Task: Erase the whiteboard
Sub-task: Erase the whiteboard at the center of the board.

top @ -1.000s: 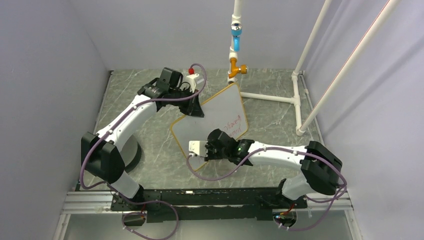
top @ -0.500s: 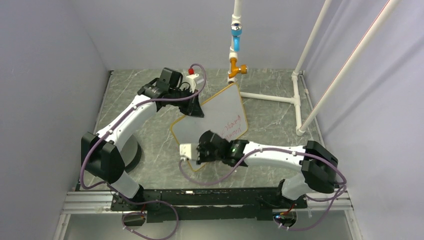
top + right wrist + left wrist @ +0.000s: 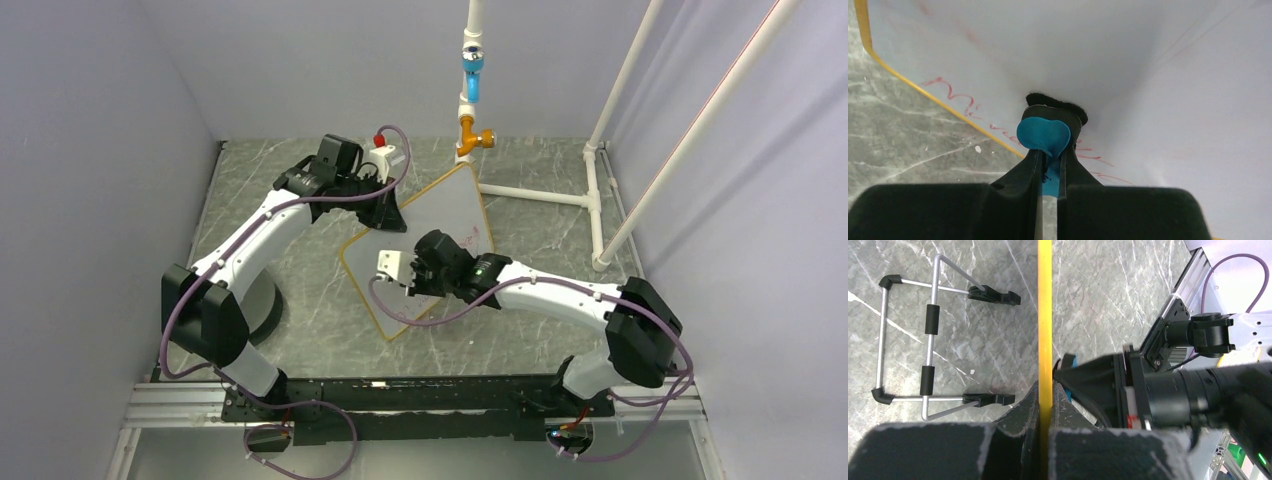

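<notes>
Two claws are closed on something here. Your left claw [image 3: 1045,395] is pinched narrow on the thin yellow frame of the whiteboard [image 3: 447,205] and holds it tipped up off the marbled surface [image 3: 545,235], with its near corner low toward the arm bases. Your right claw [image 3: 1049,155] is clamped tight on the small blue-and-black eraser [image 3: 1044,134], whose dark pad is pressed against the white face. In the top view the board's long axis runs from near-left to far-right, and the left claw grips the far-left long edge. The right arm reaches across the face from the right, so it is the arm to work with. In the right wrist view the red handwriting [image 3: 955,97] lies in a line just inside the yellow edge. It trails up and to the left of the pad, with a few faint strokes on the pad's other side. I judge the coming stroke should run along that edge rather than across it. Most of the face looks clean, so the job seems well along. A wire stand [image 3: 930,320] lies on the surface beyond the frame, apart from the board.
</notes>
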Controlling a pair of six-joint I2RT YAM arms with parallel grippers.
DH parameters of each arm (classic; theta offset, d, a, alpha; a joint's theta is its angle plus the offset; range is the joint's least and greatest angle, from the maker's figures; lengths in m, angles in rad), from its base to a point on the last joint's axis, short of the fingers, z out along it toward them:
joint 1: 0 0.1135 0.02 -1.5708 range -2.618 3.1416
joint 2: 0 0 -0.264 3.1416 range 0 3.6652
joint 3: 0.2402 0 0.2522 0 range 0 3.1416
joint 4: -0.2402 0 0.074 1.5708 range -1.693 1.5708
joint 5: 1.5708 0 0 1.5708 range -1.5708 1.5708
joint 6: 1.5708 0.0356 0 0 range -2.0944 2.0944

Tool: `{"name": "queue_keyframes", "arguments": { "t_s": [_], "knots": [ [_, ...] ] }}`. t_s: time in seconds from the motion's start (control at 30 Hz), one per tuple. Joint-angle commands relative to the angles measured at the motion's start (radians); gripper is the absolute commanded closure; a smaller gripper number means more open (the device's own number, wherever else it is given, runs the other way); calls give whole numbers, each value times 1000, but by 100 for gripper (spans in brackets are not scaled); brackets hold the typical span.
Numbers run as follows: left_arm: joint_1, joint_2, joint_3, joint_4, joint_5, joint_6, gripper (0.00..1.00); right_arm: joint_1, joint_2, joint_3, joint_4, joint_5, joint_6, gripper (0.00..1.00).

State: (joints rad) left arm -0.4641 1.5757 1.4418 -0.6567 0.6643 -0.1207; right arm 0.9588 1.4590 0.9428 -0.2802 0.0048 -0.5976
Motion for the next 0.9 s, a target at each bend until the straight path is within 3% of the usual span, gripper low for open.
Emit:
{"name": "queue_keyframes", "arguments": {
  "t_s": [0.0, 0.13, 0.23, 0.5, 0.63, 0.73, 0.87],
  "knots": [
    [-30, -34, 0, -30, 100, -8, 100, 117, 53, 139, 103, 57, 3, 100],
    [-31, -36, 0, -33, 96, -4, 100, 239, 83, 99, 81, 48, -2, 100],
    [-31, -38, 0, -35, 97, -4, 100, 242, 84, 34, 101, 73, -6, 100],
    [-30, -41, 1, -32, 105, -6, 100, -18, -11, -4, 173, 132, 6, 100],
    [-31, -43, -1, -29, 106, -7, 100, -92, -42, 5, 202, 121, 13, 100],
    [-30, -41, -1, -31, 106, -6, 100, -69, -58, -17, 149, 16, 6, 100],
    [-31, -42, 0, -34, 104, -3, 100, 40, -67, -113, 120, 0, -59, 100]
  ]
}}
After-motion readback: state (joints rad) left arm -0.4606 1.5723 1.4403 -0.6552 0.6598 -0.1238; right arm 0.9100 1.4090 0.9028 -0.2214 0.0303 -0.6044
